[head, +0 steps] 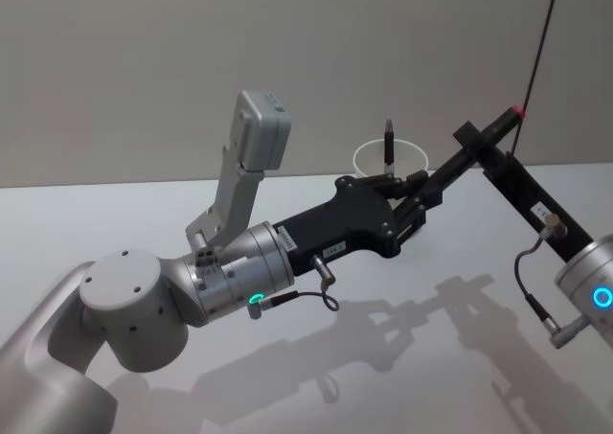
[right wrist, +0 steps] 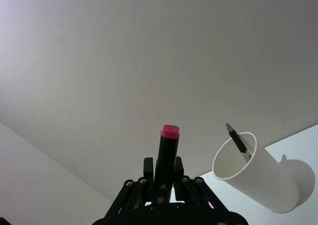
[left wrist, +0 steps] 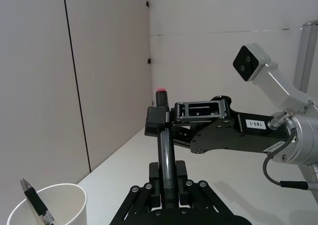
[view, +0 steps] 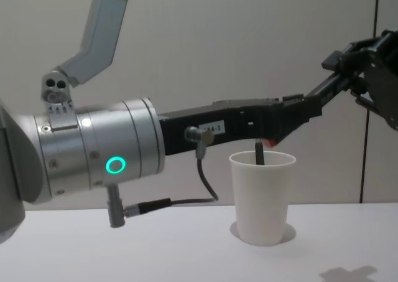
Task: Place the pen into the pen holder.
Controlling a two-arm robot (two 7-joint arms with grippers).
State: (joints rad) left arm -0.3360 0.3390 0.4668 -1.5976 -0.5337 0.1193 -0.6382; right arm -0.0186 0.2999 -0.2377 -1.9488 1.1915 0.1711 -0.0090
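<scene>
Handover above the cup. A black cylindrical marker with a red cap is being held in the air at two places, slanting upward to the right of the cup's mouth in the head view and not yet inside it. The left gripper, reaching forward over the white table, is pinching the marker's lower end, its fingers pressing against the barrel on either side. The right gripper, coming in from the right, is clamping the same barrel nearer the red cap, its pads hugging it closely in the right wrist view. The pen holder, a plain white paper cup with a rolled rim, is standing upright on the table just beside and below the left gripper. It is already holding a slim dark pen with a silvery tip, which is leaning against the rim and sticking out above it. Judged risks: with both grippers gripping one marker, any motion of either arm before the other lets go is likely to twist the marker or drag it through the pads. Both letting go at once would drop it onto the table. The cup is light and unheld, so a brush from the left gripper or a marker lowered onto the rim could tip it. The pen already inside is narrowing the free opening and may deflect the incoming tip.
</scene>
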